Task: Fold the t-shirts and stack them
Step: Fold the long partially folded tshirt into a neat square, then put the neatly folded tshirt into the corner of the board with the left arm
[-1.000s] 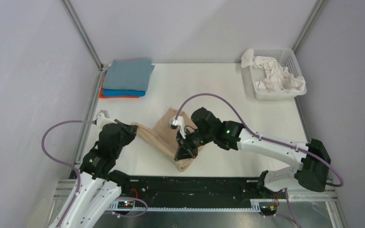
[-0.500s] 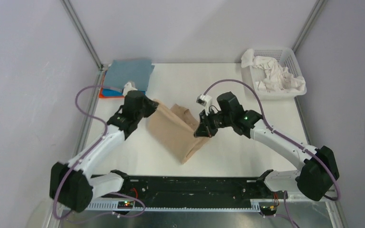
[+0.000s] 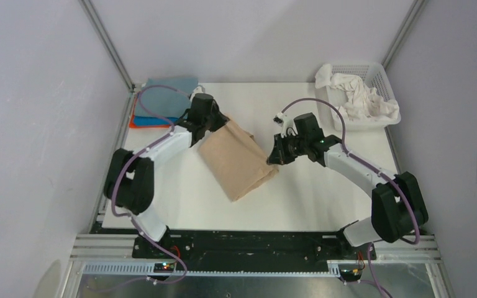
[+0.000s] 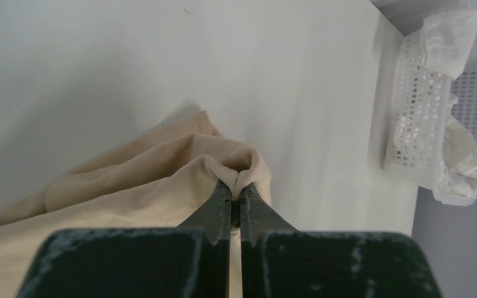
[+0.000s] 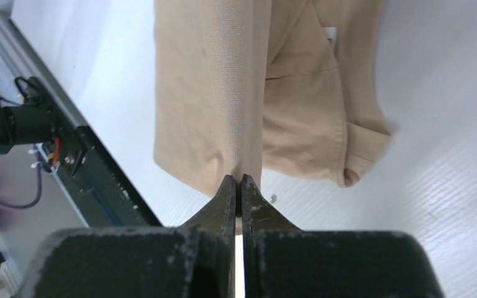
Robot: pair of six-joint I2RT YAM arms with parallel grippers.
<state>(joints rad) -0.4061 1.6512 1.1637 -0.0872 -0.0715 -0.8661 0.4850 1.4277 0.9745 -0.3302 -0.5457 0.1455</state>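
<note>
L gripper: fingers pinched tight on a puckered fold of the tan t-shirt. R gripper: also clamped, on an edge of the same shirt, w/ cloth stretching away from its tips in the R wrist view. In the top view, L gripper holds the shirt end farthest from the basket. R gripper holds the corner nearer the basket. The tan t-shirt spreads btwn them as a flattish oblong on the table, well left of the basket and nearer the arm bases.

Vs 1 s ago: both grippers were higher and closer to the near edge w/ the shirt bunched narrow. Both have since swung to the far side, toward the basket. The shirt is now wider and smoother, and both grips are unchanged.

The basket is white mesh and holds crumpled white shirts, one draped over its left rim. Far left of the basket is a folded stack, partly hidden by the L arm: grey-blue t-shirt on top, bright blue t-shirt under it, orange t-shirt at the bottom.
</note>
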